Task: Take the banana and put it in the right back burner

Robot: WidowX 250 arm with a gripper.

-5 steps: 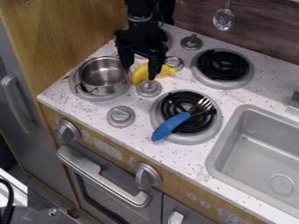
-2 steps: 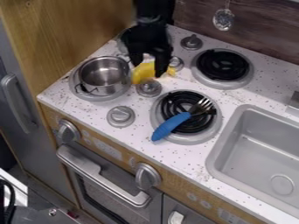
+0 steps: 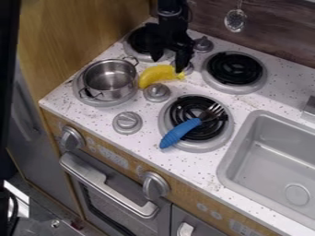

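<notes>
1. Clock laid over the camera view, twelve at its top edge; bearings taken from the gripper [image 3: 166,65]. Gripper released: fingers [image 3: 182,60] spread, nothing gripped.
2. Banana [image 3: 157,74] at six o'clock, near the fingertips, lying on the counter [image 3: 80,115] between pot and right-hand fingertip; off the right back burner [image 3: 235,68]. Long axis runs roughly eight to two, blunt end at eight, narrow stem end at two to three, outer curve facing eleven.
3. Banana smooth yellow, gently bowed. Counter white, dark-speckled. Ridged grey knob [image 3: 157,92] just beyond the banana at six.
4. Pot [image 3: 109,79] at eight: shiny metal, round, straight-walled, two wire loop handles, on the left front burner [image 3: 125,100].
5. Right back burner at three: black coiled rings in a round grey pan. Left back burner [image 3: 132,50] at ten to eleven, same build, partly behind the arm.
6. Fork [image 3: 179,132] at five, across the right front burner [image 3: 207,146]: blue ribbed handle toward seven, metal tines toward one to two.
7. Sink [image 3: 271,152] at four: smooth grey basin, rounded corners, circular drain.
8. Arm [image 3: 172,20] black, entering at twelve, hanging near upright, fingers pointing down toward six.
</notes>
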